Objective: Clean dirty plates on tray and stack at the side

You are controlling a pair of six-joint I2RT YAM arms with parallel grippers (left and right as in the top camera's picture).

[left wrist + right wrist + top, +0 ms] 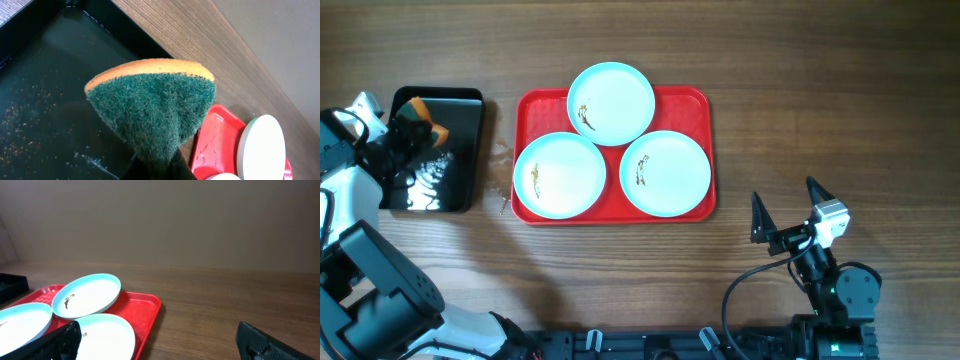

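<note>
Left tool (417,128) squeezes sponge (155,105) over black tray (465,120). Right tool (786,205) wide open, empty. Three dirty plates (611,103) sit on red tray (698,105), right of left tool. Step, I think: fetch sponge. Next I move sponge to nearest plate (568,168), rub smear (534,180).

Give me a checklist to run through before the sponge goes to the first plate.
1. Sponge gripped: the left gripper is shut on the sponge, above the black tray. Ok.
2. Right gripper free: open, empty, clear of the red tray. Ok.
3. Plates reachable: top plate, left plate and right plate all sit face up on the red tray. Ok.
4. Plates clean: each shows a brown smear. Not ok.
5. Sponge wet enough: cannot tell.
</note>
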